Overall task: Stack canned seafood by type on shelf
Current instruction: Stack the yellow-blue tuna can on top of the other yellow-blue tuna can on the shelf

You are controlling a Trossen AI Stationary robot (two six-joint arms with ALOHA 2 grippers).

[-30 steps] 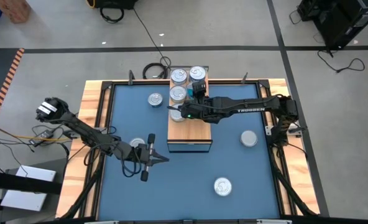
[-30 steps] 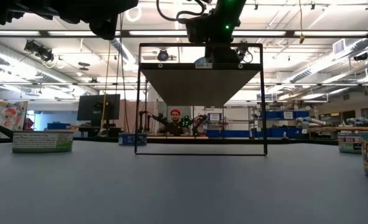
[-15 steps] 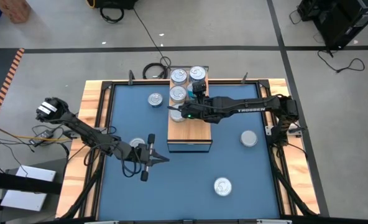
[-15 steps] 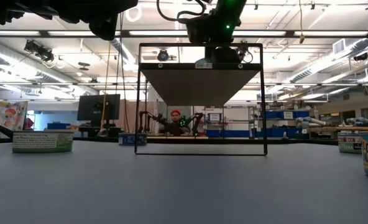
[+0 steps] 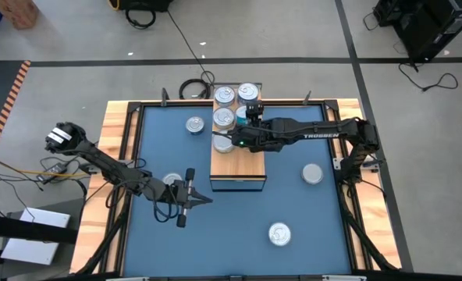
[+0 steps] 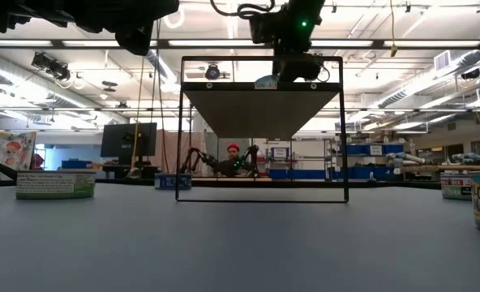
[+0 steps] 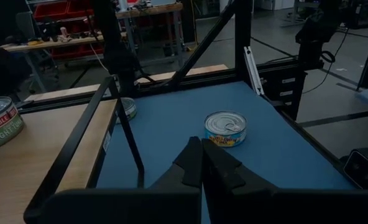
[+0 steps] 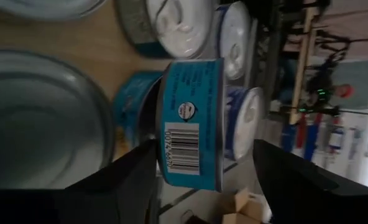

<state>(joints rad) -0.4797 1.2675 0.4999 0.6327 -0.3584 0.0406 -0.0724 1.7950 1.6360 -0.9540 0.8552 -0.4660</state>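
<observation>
So since a second ago the right arm has pulled back a bit toward 3 o'clock, and its wrist now sits slightly further from the tins at the back of the shelf (image 5: 237, 160). The right gripper (image 5: 229, 139) hangs over the shelf's far half, jaws spread wide with a teal-sided tin (image 8: 193, 123) sitting between the fingers (image 8: 128, 177) but clear of both, so nothing's actually gripped.

Stacked tins (image 5: 225, 96) crowd the 12 o'clock end of the wood-top shelf, roughly four silver lids showing from above. Loose tins on the blue mat (image 5: 293, 203): one (image 5: 195, 124) at about 10 o'clock just off the shelf, one (image 5: 313, 173) at 3 o'clock, one (image 5: 279, 233) near 5 o'clock, and one (image 5: 171, 180) at 8 o'clock beside the left arm.

Left gripper (image 5: 204, 200) is parked well above the mat at about 7 o'clock from the shelf, fingers pinched together on nothing, pointing toward 3 o'clock. From its wrist cam the tin (image 7: 225, 128) lying ahead is well apart from it.

A person (image 6: 231, 159) sits in the room behind the table.
</observation>
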